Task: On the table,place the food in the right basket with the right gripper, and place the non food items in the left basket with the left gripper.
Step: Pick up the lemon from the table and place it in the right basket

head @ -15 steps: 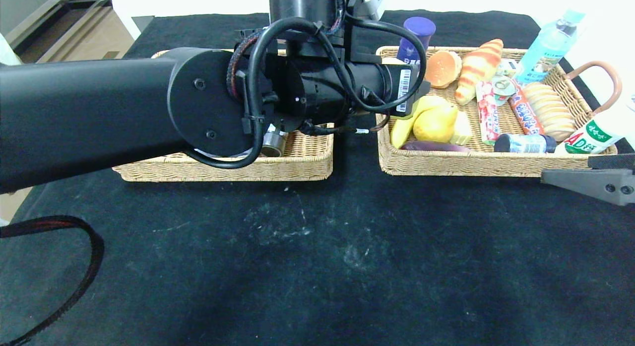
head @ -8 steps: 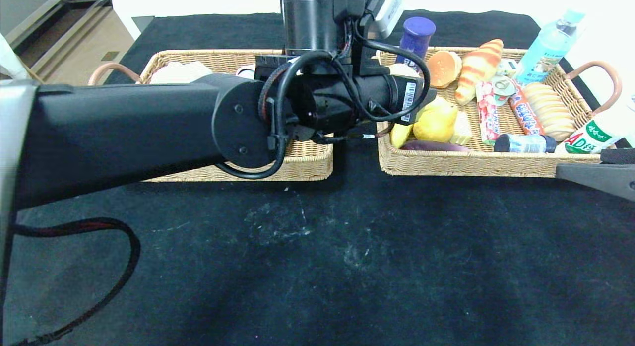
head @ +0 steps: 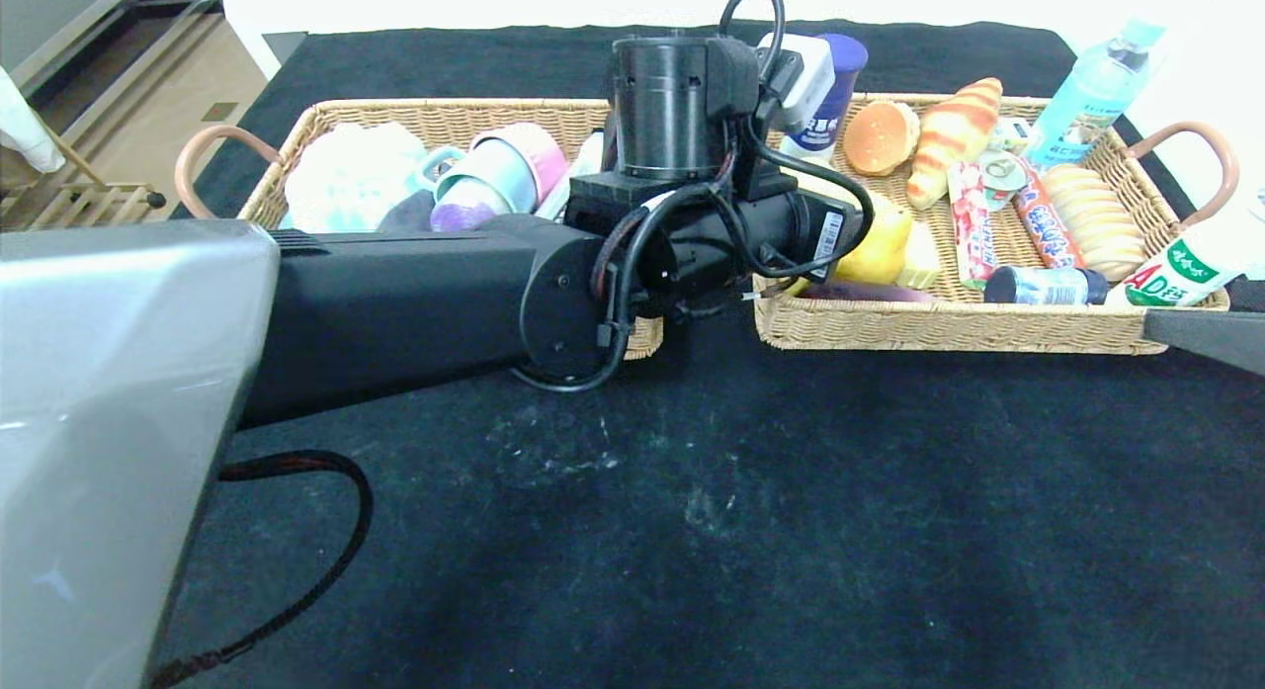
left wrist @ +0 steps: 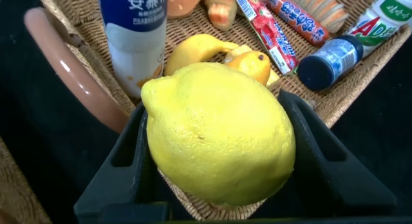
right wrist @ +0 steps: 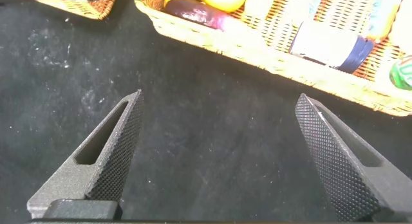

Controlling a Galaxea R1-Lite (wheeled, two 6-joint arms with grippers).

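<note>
Holding a lemon (left wrist: 219, 134) between its jaws, the left gripper (left wrist: 215, 185) has advanced over the right basket's (head: 949, 323) near-left corner, uncovering the left basket (head: 435, 121). Right gripper (right wrist: 228, 156) hovers, jaws wide, above the table (head: 741, 521). One bottle (head: 1181, 269) reads "AD".

Black left arm (head: 395, 303), grey shoulder casing (head: 109, 422), looped black cables (head: 791, 224), barcode label (head: 828, 236)
</note>
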